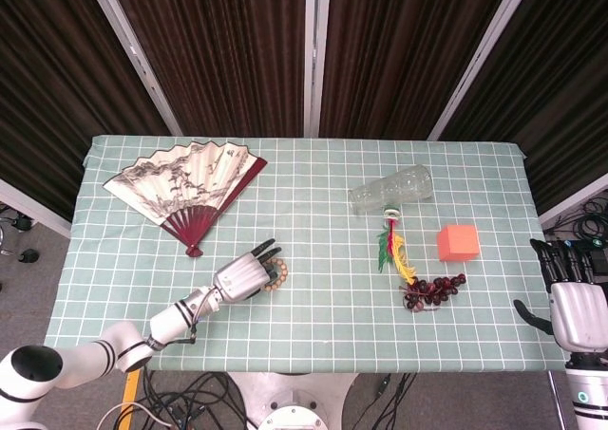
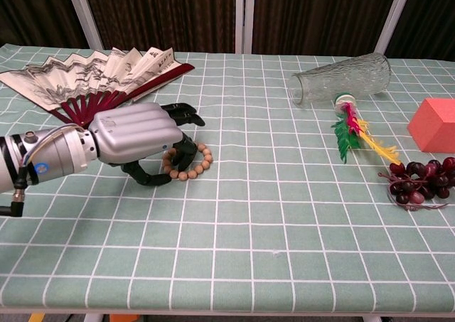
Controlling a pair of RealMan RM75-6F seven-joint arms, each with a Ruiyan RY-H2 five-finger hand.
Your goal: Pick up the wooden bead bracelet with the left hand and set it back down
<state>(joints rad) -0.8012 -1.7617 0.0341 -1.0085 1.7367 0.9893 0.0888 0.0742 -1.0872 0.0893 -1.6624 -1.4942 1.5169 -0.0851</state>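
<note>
The wooden bead bracelet (image 1: 277, 273) (image 2: 194, 165) lies flat on the green checked tablecloth, front left of centre. My left hand (image 1: 247, 277) (image 2: 135, 133) sits low over its left side. The dark fingers (image 2: 179, 113) reach across the ring, and the thumb (image 2: 147, 177) curls just outside the near-left beads. The beads on that side are partly hidden under the hand, and no firm grip shows. My right hand (image 1: 573, 308) hangs beyond the table's right edge with its fingers extended and nothing in it.
A painted folding fan (image 1: 185, 188) (image 2: 92, 73) lies spread just behind the left hand. To the right are a glass vase on its side (image 1: 391, 190) (image 2: 343, 78), a feather ornament (image 1: 394, 250) (image 2: 353, 132), dark grapes (image 1: 434, 290) (image 2: 419, 181) and an orange cube (image 1: 458, 242) (image 2: 434, 125).
</note>
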